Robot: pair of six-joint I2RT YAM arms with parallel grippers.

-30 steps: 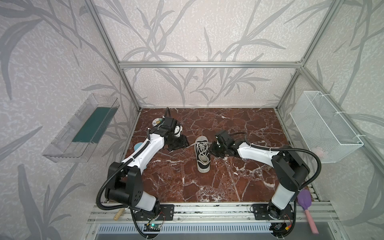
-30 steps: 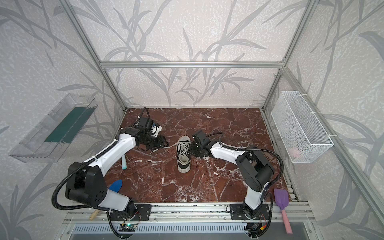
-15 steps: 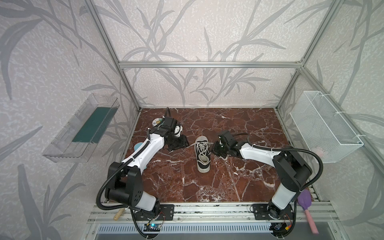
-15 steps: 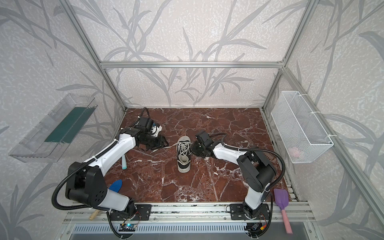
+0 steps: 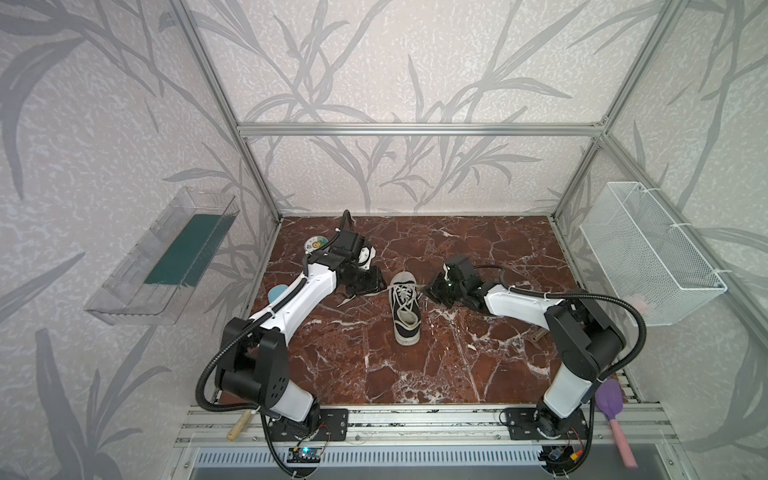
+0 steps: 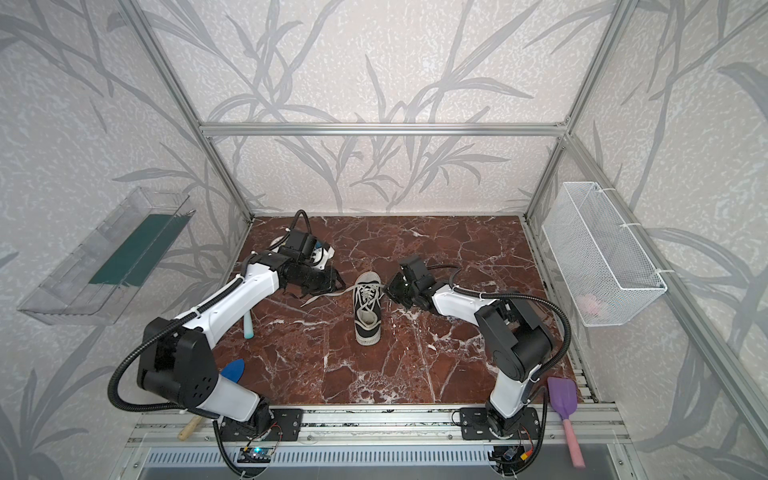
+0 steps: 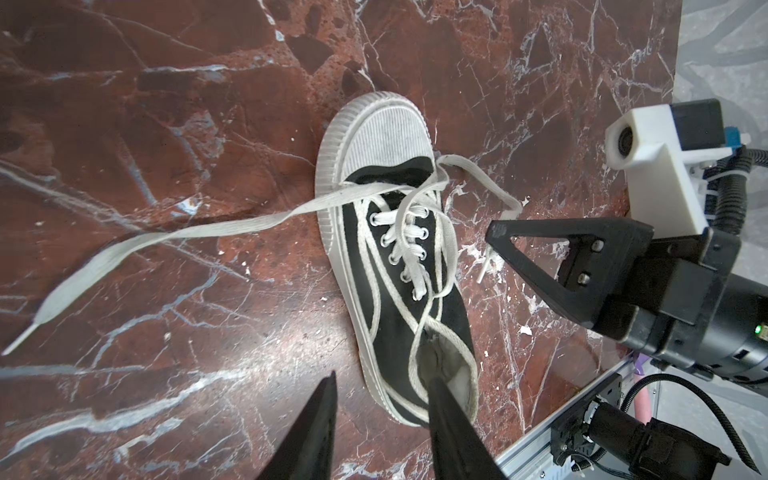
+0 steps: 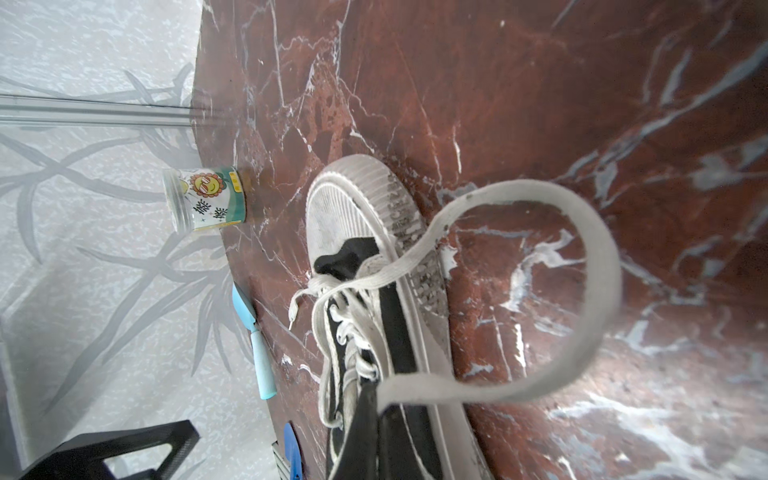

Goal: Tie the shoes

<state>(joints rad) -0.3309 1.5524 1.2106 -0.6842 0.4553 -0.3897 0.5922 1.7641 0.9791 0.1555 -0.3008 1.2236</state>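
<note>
The shoe, a black sneaker with a white toe cap, lies mid-table with its toe toward the back wall. Its laces are untied. My right gripper sits just right of the shoe, shut on the right lace, which arcs in a slack loop from the eyelets. The left lace trails loose across the marble. Left of the shoe, my left gripper is open, and nothing sits between its fingers.
A printed jar stands at the back left. A light blue tool and a blue scoop lie along the left edge. A purple spatula rests at the front right. A wire basket hangs on the right wall.
The right gripper has closed on the right lace beside the shoe. The left gripper's jaws have narrowed somewhat. The shoe has stayed put.
</note>
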